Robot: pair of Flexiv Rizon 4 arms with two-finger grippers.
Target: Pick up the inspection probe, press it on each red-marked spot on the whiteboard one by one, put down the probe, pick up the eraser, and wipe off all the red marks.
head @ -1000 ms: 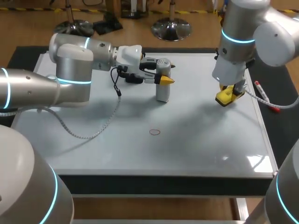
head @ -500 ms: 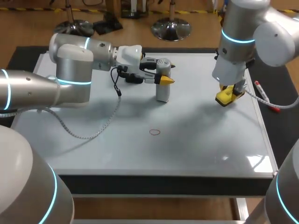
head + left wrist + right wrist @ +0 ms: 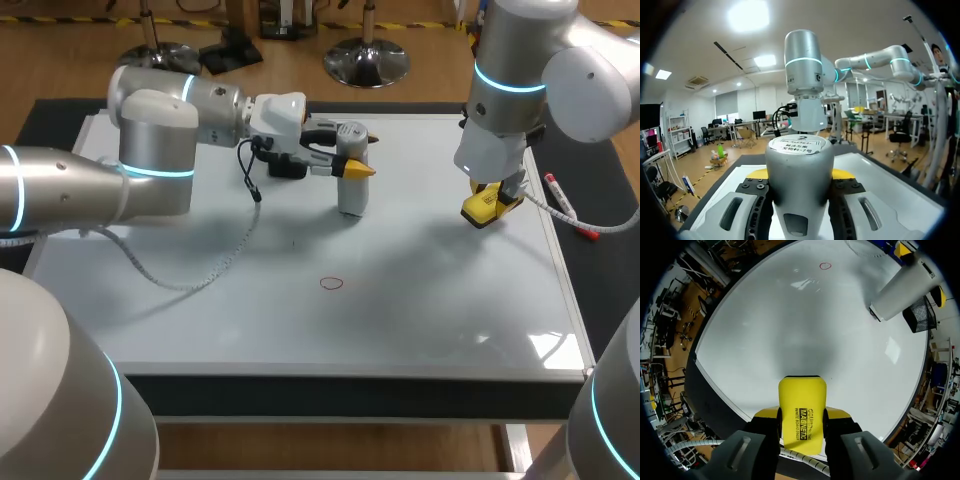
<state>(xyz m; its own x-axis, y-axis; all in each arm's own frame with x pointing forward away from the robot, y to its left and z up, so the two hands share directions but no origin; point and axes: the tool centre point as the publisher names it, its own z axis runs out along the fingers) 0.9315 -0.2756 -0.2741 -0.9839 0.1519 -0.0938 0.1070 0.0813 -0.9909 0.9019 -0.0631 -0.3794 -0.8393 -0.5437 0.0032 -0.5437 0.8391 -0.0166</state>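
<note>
Two arms share the whiteboard (image 3: 430,310): the left tool (image 3: 350,166) clamps the upright inspection probe (image 3: 351,196) near its far edge, the right tool (image 3: 492,198) grips the eraser (image 3: 802,405) at its right side. Wiping early could erase the red mark (image 3: 331,283) unprobed.

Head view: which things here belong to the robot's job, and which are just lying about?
Part of the job:
inspection probe, held in the left gripper
yellow eraser, held in the right gripper
red mark
whiteboard

Lying about:
marker pen beside the whiteboard
black mesh basket near the probe
</note>
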